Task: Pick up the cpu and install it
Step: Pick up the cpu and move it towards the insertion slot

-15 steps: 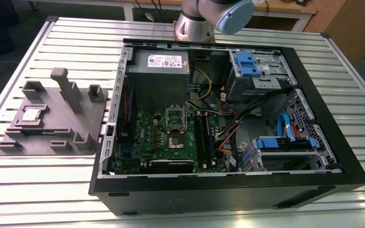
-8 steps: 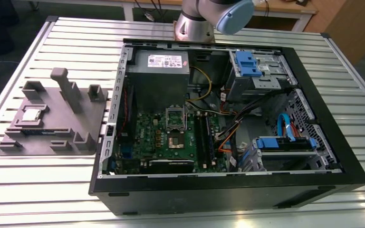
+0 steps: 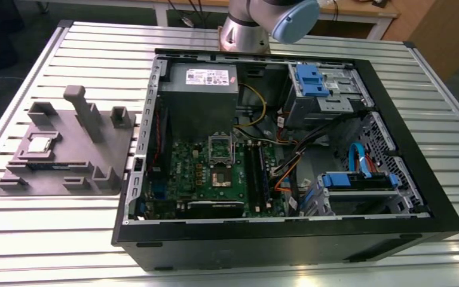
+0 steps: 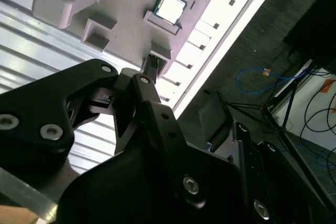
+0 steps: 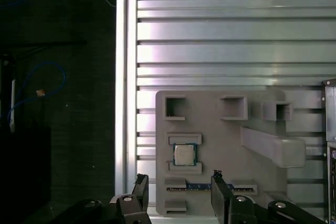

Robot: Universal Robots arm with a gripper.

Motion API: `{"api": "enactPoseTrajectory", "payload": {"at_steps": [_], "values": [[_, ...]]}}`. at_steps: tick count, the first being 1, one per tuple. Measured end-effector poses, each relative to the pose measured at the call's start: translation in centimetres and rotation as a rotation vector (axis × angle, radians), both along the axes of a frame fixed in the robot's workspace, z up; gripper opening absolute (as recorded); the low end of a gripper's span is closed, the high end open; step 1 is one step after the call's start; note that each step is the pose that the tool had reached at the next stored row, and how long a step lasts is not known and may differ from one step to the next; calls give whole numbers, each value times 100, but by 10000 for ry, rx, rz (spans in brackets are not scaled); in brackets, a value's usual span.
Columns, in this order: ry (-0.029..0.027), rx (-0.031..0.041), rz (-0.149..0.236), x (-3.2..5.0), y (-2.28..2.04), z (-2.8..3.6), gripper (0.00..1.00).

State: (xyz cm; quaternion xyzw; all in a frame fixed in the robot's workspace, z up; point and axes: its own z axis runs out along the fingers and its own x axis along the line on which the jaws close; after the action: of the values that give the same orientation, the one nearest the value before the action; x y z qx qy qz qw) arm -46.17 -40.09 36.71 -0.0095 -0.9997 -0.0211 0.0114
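Gripper: fingers spread, nothing between them, above the tray just beside the cpu.
Cpu: flat in a tray pocket, near the tray edge away from the case.
Tray: at the table's edge, on the exterior view's left.

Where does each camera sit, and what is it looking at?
Exterior view: off the arm, looking down on it, computer case and tray.
First wrist view: on the arm, looking down past the open pincer at the cpu.
Second wrist view: on the arm, slanting past the pincer's linkage.
All show the cpu in the tray.
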Motion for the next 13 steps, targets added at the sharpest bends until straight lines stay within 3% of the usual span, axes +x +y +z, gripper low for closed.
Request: {"api": "enactPoseTrajectory", "payload": {"at_steps": [8,13], "values": [[7,-26,142,1,-9,-83,59],[6,-29,825,2,-11,-167,59]]}}
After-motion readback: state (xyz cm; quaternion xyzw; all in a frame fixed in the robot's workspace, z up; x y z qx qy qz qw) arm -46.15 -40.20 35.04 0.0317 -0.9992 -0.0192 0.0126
